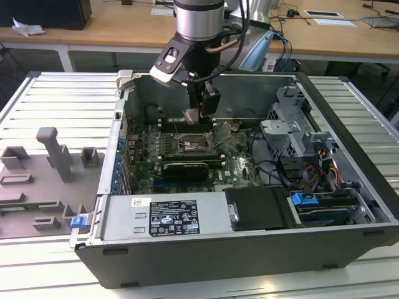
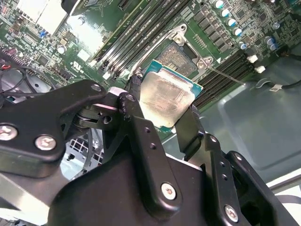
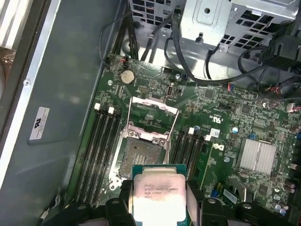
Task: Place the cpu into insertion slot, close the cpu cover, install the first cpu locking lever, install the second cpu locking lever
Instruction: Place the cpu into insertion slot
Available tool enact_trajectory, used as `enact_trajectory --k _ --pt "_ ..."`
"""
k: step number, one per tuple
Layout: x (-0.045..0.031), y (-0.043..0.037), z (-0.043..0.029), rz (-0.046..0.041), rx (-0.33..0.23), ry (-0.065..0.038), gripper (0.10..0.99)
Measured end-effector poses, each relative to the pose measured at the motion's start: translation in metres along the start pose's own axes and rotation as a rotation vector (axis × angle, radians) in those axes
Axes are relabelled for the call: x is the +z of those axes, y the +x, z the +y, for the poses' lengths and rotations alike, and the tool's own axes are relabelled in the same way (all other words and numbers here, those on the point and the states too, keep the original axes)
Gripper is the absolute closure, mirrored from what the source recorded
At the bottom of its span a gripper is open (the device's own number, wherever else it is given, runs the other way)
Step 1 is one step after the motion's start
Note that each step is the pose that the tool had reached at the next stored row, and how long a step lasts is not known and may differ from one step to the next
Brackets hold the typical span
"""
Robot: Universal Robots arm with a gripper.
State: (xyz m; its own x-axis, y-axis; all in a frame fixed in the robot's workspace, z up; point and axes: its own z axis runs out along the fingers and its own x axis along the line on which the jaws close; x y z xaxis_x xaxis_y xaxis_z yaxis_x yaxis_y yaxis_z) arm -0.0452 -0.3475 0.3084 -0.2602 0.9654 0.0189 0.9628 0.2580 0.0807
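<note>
My gripper (image 1: pixel 193 116) is shut on the cpu (image 1: pixel 192 116), a small square chip with a pale metal top, and holds it by two opposite edges. In the exterior view it hangs a short way above the green motherboard (image 1: pixel 146 156) inside the open computer case. The second wrist view has the cpu (image 2: pixel 167 99) between the black fingers (image 2: pixel 134 101), tilted, just short of the insertion slot (image 2: pixel 176 59). In the first wrist view the cpu (image 3: pixel 157 195) sits beside the bare dark insertion slot (image 3: pixel 141 157). The cpu cover (image 3: pixel 153 110) stands flipped open beyond the slot, with a thin locking lever (image 3: pixel 173 127) raised alongside.
Long black memory slots (image 3: pixel 103 141) flank the socket on both sides. A finned heatsink (image 3: pixel 256 155) and cables (image 3: pixel 221 77) lie on the board. The drive cage (image 1: pixel 293 128) and case walls (image 1: pixel 118 143) hem in the board. A grey fixture block (image 1: pixel 53 152) stands outside the case.
</note>
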Motion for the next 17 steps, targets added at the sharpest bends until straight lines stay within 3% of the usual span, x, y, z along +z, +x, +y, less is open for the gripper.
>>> enact_trajectory --k 17 --pt "0.0044 0.0016 -0.0025 -0.0051 0.064 -0.001 0.549"
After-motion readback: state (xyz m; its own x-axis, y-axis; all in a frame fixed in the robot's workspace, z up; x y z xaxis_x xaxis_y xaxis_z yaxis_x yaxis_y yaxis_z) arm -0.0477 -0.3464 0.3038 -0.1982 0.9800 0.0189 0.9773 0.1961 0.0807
